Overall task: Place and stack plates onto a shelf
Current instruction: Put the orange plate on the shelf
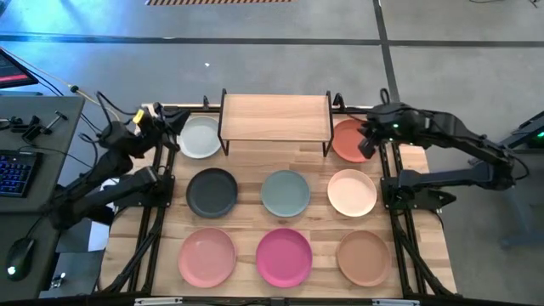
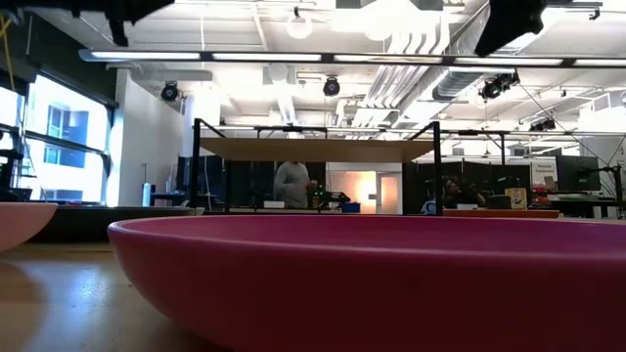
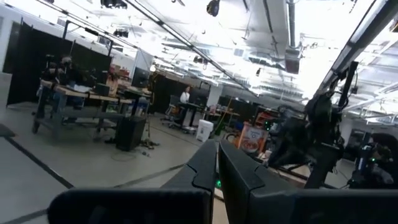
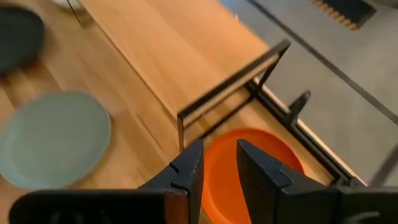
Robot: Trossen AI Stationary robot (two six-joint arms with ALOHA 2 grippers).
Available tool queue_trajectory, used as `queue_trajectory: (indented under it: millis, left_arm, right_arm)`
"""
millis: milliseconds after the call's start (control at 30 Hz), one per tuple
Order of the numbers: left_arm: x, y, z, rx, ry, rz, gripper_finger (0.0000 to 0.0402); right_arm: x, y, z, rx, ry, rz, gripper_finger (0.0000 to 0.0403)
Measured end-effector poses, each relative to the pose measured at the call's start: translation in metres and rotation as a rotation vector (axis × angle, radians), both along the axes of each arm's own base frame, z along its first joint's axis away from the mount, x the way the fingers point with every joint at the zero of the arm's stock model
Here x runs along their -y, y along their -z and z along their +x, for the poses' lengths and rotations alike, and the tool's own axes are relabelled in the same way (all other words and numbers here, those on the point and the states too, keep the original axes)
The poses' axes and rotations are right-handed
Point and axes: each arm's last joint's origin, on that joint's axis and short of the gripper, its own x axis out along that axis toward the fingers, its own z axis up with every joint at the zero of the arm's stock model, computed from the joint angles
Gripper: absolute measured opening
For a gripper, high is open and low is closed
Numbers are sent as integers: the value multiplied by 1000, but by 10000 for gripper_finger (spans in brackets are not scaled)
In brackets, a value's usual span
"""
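Observation:
Eight round plates lie flat on the tabletop in the high view: white-grey (image 1: pixel 201 137), terracotta (image 1: pixel 347 143), charcoal (image 1: pixel 212 192), sage green (image 1: pixel 286 193), cream-peach (image 1: pixel 352 193), light pink (image 1: pixel 207 257), magenta (image 1: pixel 284 257) and tan (image 1: pixel 363 257). The shelf (image 1: pixel 276 117) stands on its black legs at the far edge, between the white-grey and terracotta plates, its top bare. My right gripper (image 1: pixel 366 138) hovers open over the terracotta plate (image 4: pixel 249 155), touching nothing. My left gripper (image 1: pixel 161 113) is moving, shut, at the far left corner, raised and facing the room (image 3: pixel 217 149).
Black frame rails (image 1: pixel 153 212) run along both table sides. A desk with a keyboard (image 1: pixel 17 170) and mouse stands off the left edge. From table height the magenta plate (image 2: pixel 372 274) fills the foreground, with the shelf (image 2: pixel 318 149) behind it. People sit in the room beyond.

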Motion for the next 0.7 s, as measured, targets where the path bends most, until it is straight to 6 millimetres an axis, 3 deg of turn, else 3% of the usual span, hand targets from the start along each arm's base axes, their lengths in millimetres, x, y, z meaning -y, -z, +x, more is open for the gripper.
queue_trajectory:
  millis: [300,700]
  left_arm:
    - [-3,-39,4,-40,-35,127,8]
    - [-10,-35,13,-119,-31,81,8]
  right_arm:
    - [8,20,26,-186,-12,48,94]
    - [17,51,55,-429,-21,136,154]
